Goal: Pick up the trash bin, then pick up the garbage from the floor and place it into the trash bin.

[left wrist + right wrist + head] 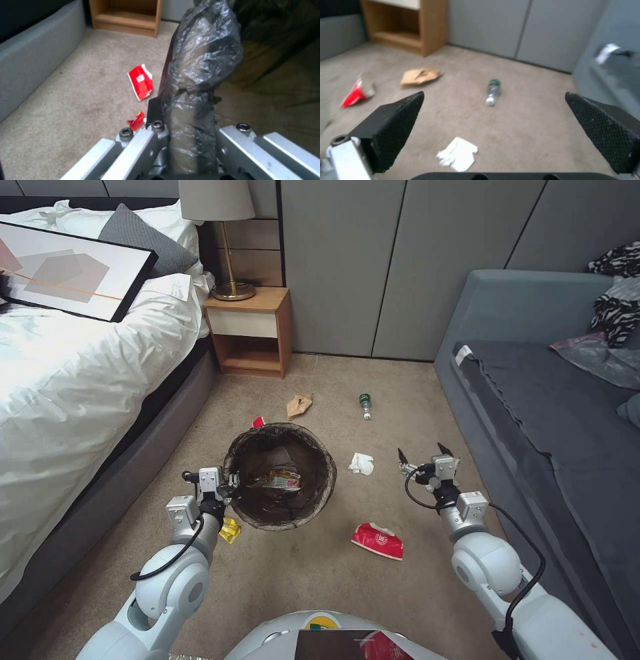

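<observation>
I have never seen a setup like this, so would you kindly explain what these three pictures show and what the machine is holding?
It is a wheeled robot with two arms, in a bedroom. The wide picture comes from its head camera; the other two come from cameras on each wrist. The left gripper is shut on the lined rim of the trash bin, seen close up in the left wrist view. The right gripper is open and holds nothing, above the carpet. Litter lies on the floor: crumpled white paper, a green bottle, a brown paper bag and a red-and-white wrapper.
</observation>
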